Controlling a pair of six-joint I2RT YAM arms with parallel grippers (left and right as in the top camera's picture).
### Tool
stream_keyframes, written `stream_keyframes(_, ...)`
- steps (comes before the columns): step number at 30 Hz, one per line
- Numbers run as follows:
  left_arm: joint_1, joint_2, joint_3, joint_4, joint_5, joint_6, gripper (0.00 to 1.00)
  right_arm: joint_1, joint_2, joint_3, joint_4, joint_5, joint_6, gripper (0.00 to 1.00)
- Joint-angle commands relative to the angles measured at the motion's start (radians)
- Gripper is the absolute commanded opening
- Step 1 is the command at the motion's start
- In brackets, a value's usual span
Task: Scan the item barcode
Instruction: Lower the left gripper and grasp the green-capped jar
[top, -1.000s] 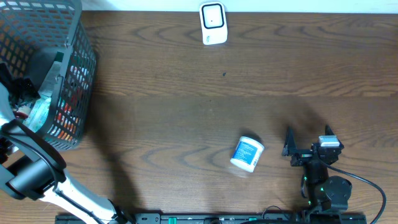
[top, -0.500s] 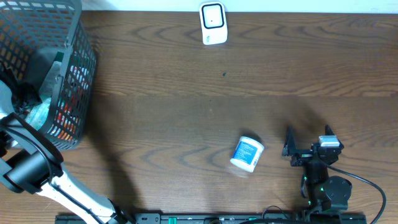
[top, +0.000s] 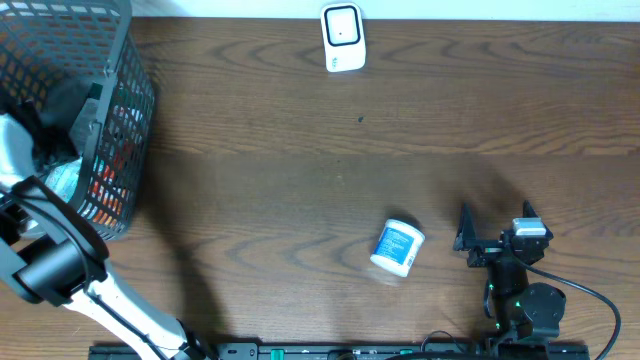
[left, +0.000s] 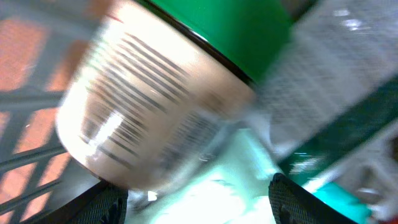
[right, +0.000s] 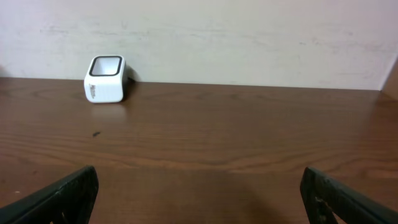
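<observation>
In the left wrist view a tan canister (left: 143, 106) with a green lid and a printed barcode fills the blurred frame, lying among packets in the basket. My left gripper (left: 196, 202) has its fingers wide apart, with a pale mint packet (left: 242, 168) filling the gap; whether they press on it does not show. Overhead, my left arm (top: 20, 150) reaches into the grey mesh basket (top: 120, 60). A white jar with a blue label (top: 398, 247) lies on its side on the table. Right of the jar, my right gripper (top: 496, 225) is open and holds nothing. The white scanner (top: 342, 38) stands at the far edge.
The basket at the far left holds several packaged goods, red and teal among them. The right wrist view looks across bare wood toward the scanner (right: 106, 79) and a pale wall, with my right gripper (right: 199, 199) well above the table.
My left arm has moved farther into the basket, toward its right side. The jar, the scanner and the right arm have not moved.
</observation>
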Motion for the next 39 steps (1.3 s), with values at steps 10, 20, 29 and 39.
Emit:
stream_keyframes(10, -0.082, -0.055, 0.05, -0.002, 0.016, 0.006, 0.71, -0.005, -0.006, -0.001, -0.005, 0.006, 0.01, 0.99)
stream_keyframes(20, -0.079, -0.133, 0.06, 0.095, 0.009, 0.087, 0.76, -0.005, -0.006, -0.001, -0.005, 0.006, 0.01, 0.99)
stream_keyframes(29, -0.053, -0.07, 0.057, 0.106, 0.005, 0.235, 0.76, -0.005, -0.006, -0.001, -0.005, 0.006, 0.01, 0.99)
stream_keyframes(39, -0.013, 0.005, 0.047, 0.177, 0.014, 0.235, 0.76, -0.005, -0.006, -0.001, -0.004, 0.006, 0.01, 0.99)
